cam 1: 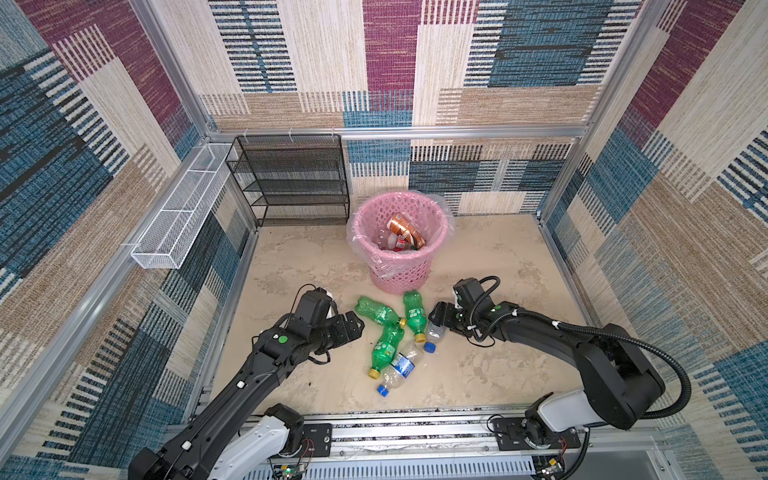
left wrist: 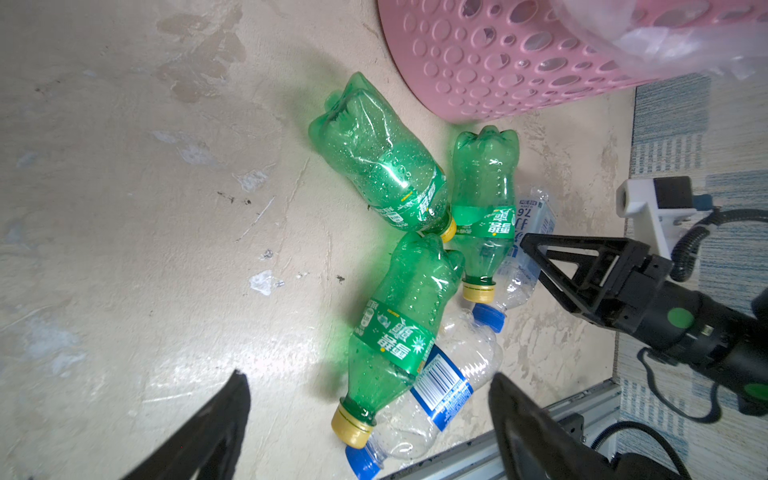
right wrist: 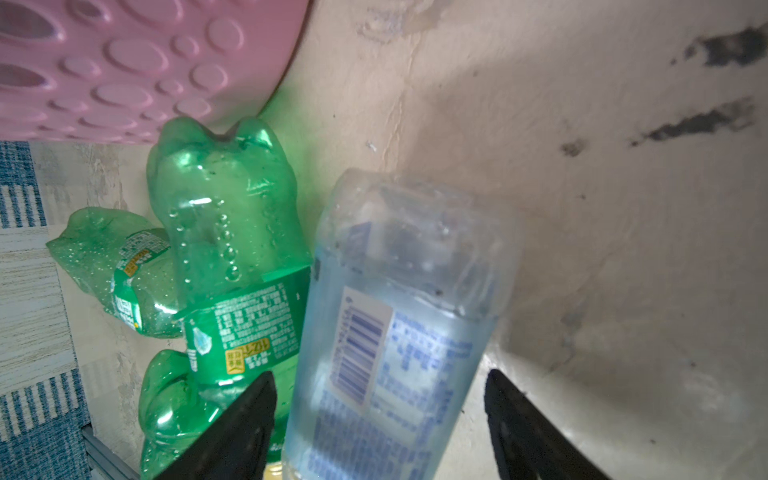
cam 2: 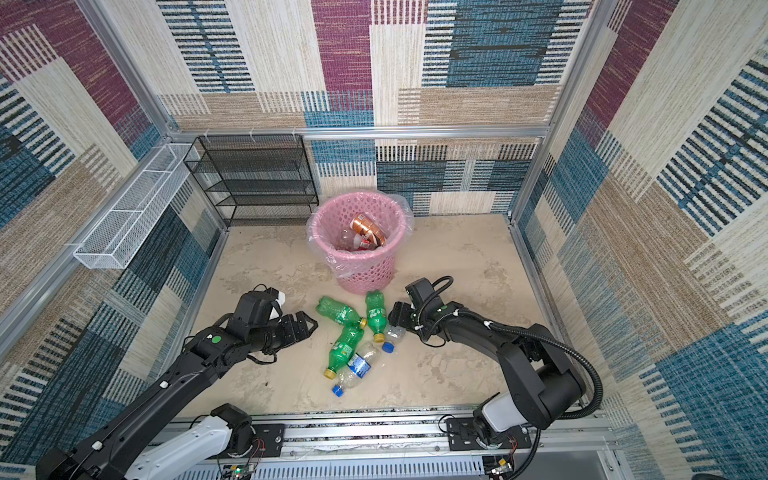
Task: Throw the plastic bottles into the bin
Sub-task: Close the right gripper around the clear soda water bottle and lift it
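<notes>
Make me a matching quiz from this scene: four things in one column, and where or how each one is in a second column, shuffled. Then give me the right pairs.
Things:
1. bin
2. white wire basket
3. left hand
4. right hand

Places or states:
A. open around a clear bottle
B. fixed along the wall at the left of both top views
C. has a brown-labelled bottle inside
D. open and empty, close to a green bottle

Pairs: 1-C, 2-B, 3-D, 4-A.

Five green and clear bottles (cam 1: 386, 347) lie clustered beside the upright pink bin (cam 1: 399, 274).
</notes>
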### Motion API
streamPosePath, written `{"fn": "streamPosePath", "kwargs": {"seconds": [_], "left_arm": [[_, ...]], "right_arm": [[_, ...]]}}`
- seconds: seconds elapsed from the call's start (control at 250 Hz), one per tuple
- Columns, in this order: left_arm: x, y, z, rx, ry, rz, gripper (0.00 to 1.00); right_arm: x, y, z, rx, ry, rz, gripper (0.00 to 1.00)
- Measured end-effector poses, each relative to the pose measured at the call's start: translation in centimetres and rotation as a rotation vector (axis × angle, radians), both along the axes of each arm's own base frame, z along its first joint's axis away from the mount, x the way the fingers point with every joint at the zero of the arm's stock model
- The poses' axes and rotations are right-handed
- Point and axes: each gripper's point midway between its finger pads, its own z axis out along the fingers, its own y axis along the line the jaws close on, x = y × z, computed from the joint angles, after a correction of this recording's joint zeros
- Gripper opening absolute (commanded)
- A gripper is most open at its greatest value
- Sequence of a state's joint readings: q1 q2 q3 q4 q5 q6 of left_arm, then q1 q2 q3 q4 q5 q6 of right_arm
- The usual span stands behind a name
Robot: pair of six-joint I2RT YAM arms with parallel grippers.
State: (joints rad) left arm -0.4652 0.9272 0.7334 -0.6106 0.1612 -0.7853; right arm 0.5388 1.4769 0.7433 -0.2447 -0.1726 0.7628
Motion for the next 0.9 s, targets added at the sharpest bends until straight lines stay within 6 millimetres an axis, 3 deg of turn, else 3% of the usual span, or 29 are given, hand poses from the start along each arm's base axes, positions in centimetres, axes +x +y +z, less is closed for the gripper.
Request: {"fn": "streamPosePath", "kwargs": {"seconds": [0.532, 0.9], "left_arm": [[0.1, 0.3, -0.1, -0.001, 0.000, 0.011, 0.91], [0.0, 0.5, -0.4, 0.001, 0.005, 0.016, 0.91]], "right_arm": [[0.5, -0.5, -0.4, -0.041, -0.022, -0.002, 0.68], [0.1, -2.5, -0.8, -0.133, -0.030, -0.030, 0.73]]}}
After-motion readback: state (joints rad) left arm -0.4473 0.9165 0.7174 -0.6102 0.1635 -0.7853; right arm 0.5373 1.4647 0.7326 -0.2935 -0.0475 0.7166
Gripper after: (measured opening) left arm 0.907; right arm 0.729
